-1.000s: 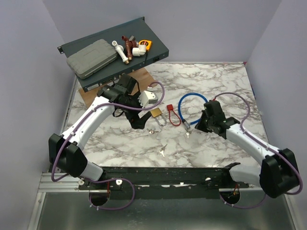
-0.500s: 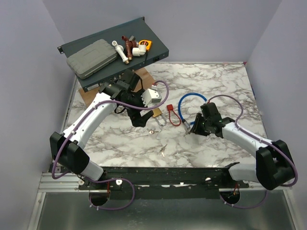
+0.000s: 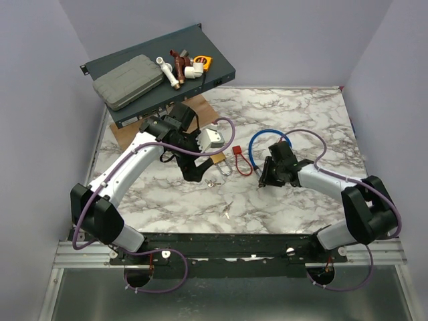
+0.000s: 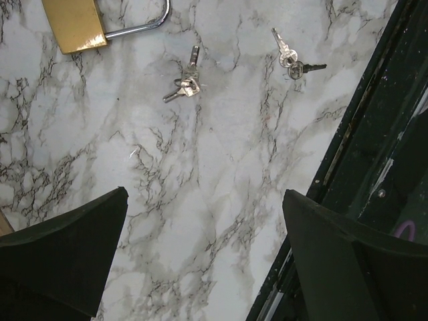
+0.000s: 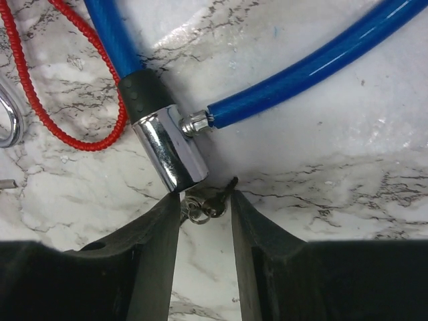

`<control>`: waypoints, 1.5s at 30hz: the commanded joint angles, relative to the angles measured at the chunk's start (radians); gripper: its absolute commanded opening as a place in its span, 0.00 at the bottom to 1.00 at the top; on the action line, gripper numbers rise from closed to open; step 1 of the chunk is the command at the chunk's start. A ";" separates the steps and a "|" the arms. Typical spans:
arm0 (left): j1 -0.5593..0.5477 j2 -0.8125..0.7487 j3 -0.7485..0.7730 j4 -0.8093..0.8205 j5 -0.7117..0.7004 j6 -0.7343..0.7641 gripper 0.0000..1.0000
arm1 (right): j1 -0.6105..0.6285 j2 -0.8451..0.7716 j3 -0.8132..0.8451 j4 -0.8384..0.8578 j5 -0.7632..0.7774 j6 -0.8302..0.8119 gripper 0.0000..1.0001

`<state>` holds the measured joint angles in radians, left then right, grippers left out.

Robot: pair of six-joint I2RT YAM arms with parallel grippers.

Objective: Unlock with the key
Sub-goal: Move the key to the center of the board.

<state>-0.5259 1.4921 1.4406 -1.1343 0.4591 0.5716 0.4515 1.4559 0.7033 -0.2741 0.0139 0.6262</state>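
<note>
Currently the right gripper (image 5: pixel 202 200) sits low on the marble table (image 3: pixel 301 114), right of centre in the overhead view. Its jaws stand partly apart with a narrow gap. The key (image 5: pixel 212 200), a tiny silver-grey piece on a small ring, lies flat on the marble in that gap. Whether either finger touches it cannot be told.

Just above the key in the right wrist view is the chrome lock barrel (image 5: pixel 167 150) of the blue cable lock (image 5: pixel 321 63), its lower end near the left fingertip. A red cord loop (image 5: pixel 60 114) lies beside the barrel's black collar at the left of that frame.

The left gripper (image 4: pixel 205 194) hangs over bare marble at the centre of the overhead view. Its jaws are wide apart with nothing between them.

At the upper left of the left wrist view lies the brass padlock (image 4: pixel 73 23). Its silver shackle (image 4: pixel 144 23) points right. A small key bunch (image 4: pixel 186 83) lies just below the shackle. A second key pair (image 4: pixel 291 60) lies toward the upper right, near the table's dark edge rail (image 4: pixel 374 134).

In the overhead view a dark rack panel (image 3: pixel 224 67) lies at the upper left. It carries a grey case (image 3: pixel 127 81) and some pipe fittings (image 3: pixel 177 70).
</note>
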 commanded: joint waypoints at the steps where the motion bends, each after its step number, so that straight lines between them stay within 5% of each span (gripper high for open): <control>1: -0.004 -0.039 -0.019 0.017 -0.021 -0.001 0.99 | 0.057 0.049 0.017 0.004 0.102 -0.012 0.39; 10: -0.005 -0.049 -0.034 0.025 -0.025 -0.006 0.98 | 0.179 0.086 0.026 -0.094 0.253 0.035 0.30; 20: -0.005 -0.053 -0.041 0.029 -0.022 -0.012 0.98 | 0.189 0.037 0.025 -0.112 0.281 0.038 0.01; 38: -0.004 -0.042 -0.018 0.021 -0.008 -0.024 0.98 | 0.191 -0.153 0.013 -0.053 0.208 -0.040 0.01; 42: -0.005 -0.040 -0.016 0.022 -0.008 -0.023 0.99 | 0.191 -0.070 0.054 -0.173 0.252 0.016 0.36; 45: -0.005 -0.042 -0.016 0.020 -0.006 -0.024 0.98 | 0.191 -0.027 0.051 -0.204 0.252 0.049 0.42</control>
<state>-0.5259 1.4597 1.4040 -1.1080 0.4419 0.5522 0.6357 1.3773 0.7383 -0.3698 0.2287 0.6266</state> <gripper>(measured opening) 0.985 0.401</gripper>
